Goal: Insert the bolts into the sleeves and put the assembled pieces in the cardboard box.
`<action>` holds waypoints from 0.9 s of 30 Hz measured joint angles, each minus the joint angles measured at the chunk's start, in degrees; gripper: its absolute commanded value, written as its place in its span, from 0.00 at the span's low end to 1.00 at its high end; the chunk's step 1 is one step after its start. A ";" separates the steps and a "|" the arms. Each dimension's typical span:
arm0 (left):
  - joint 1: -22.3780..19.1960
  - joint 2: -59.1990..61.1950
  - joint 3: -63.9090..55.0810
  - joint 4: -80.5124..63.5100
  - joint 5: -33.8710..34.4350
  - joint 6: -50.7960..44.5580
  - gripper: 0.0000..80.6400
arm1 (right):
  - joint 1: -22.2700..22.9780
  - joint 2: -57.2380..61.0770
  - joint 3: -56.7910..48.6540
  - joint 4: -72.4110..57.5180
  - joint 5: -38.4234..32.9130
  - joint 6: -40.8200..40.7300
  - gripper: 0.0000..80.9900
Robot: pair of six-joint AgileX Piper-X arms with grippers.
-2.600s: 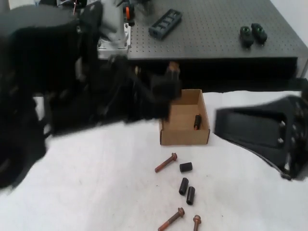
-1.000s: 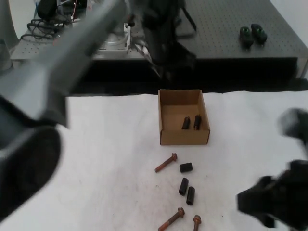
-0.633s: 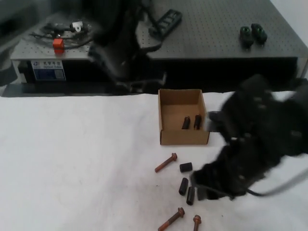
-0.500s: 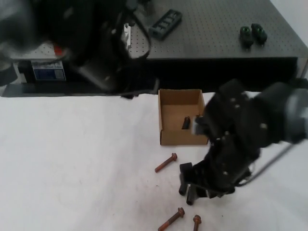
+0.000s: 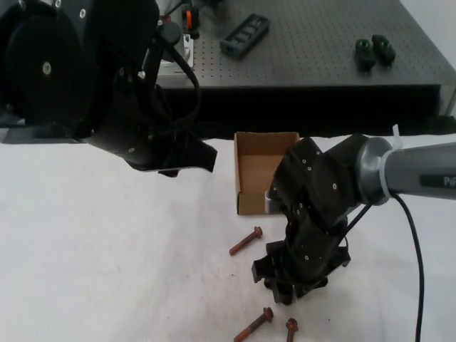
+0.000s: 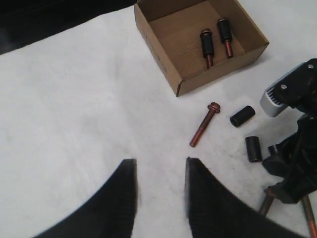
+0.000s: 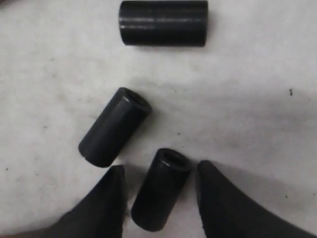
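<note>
While two finished pieces already lie in the box, the step in hand, as I judge it, is fetching the next sleeve. White cloth covers the surface [image 5: 107, 271], and the cardboard box [image 5: 251, 203] sits open near the middle of its back edge, with two bolt-and-sleeve assemblies [image 6: 206, 43] side by side on its floor. My left tool [image 6: 159, 162] hangs above bare cloth on the left-edge side of the box, fingers parted and holding nothing. My right tool [image 7: 159, 168] is low toward the front edge, fingers spread just wider than a sleeve. One loose bolt [image 6: 204, 124] lies between the box and the front edge, and two more bolts [image 5: 254, 325] lie right at that edge. Of the three loose sleeves, the far sleeve [image 7: 163, 23] lies apart, the middle sleeve [image 7: 115, 126] is just beside my finger, and the near sleeve [image 7: 159, 191] lies between my right fingers, seemingly not yet pinched. The next move calls for closing squarely on that near sleeve without nudging its neighbour, then lifting it so my left tool can bring a bolt to its bore.
</note>
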 measured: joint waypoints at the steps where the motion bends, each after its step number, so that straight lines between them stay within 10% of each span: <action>1: 0.00 0.00 0.00 0.00 0.00 1.62 0.30 | 0.00 0.08 -0.10 0.20 0.48 -0.69 0.25; 6: 0.00 2.58 0.00 0.00 0.12 7.65 0.30 | 0.00 0.04 -0.07 0.79 2.42 -4.04 0.00; 17: -0.68 15.92 0.00 -0.01 11.48 11.16 0.43 | -8.28 -8.15 5.95 3.70 2.42 -6.44 0.00; 27: -13.73 25.62 0.00 -1.30 15.39 12.36 0.41 | -15.15 -24.68 14.91 3.83 1.59 -6.44 0.00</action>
